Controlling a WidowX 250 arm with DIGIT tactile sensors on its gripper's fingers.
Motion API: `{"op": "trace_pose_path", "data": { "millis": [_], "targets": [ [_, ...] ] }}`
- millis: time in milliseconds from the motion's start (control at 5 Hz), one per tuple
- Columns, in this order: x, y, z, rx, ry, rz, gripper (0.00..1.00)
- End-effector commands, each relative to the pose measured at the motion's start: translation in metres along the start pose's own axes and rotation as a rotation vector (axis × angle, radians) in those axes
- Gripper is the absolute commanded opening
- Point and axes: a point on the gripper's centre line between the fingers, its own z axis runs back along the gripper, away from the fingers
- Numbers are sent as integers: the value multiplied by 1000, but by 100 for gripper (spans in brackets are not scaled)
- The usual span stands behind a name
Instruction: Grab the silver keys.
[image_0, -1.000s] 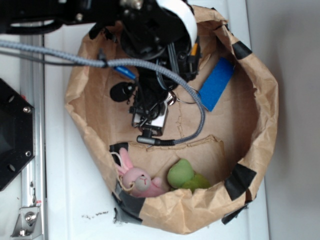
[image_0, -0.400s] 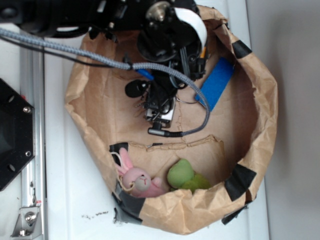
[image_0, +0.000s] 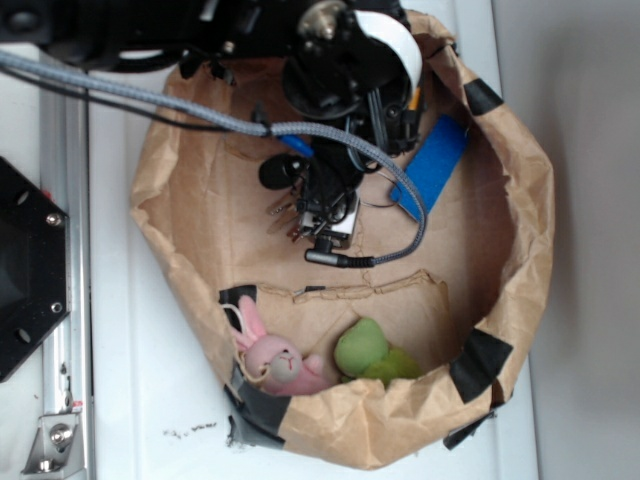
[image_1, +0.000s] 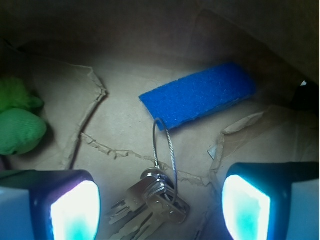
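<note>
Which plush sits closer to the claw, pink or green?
The green plush: it shows at the wrist view's left edge; the pink bunny lies further off, against the bag wall.

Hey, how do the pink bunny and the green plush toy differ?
The pink bunny is pale pink with long ears; the green plush toy is a rounded green lump with no clear features. The bunny lies by the bag's taped rim, the green toy farther inside. Both are soft toys, well apart from the silver keys.

In the bag, the keys lie between the gripper's fingers, their ring reaching the tag behind; the green toy lies far left
</note>
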Motion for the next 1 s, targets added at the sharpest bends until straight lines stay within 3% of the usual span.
{"op": "trace_pose_path", "data": {
  "millis": [0,200,400,800],
  "targets": [
    [19,11,-22,16,-72,-34,100],
    [11,-1,-34,-26,-42,-97,100],
    [8,-3,-34,-41,-43,-81,0],
    [9,-4,-25,-33,-48,-85,0]
  ]
}}
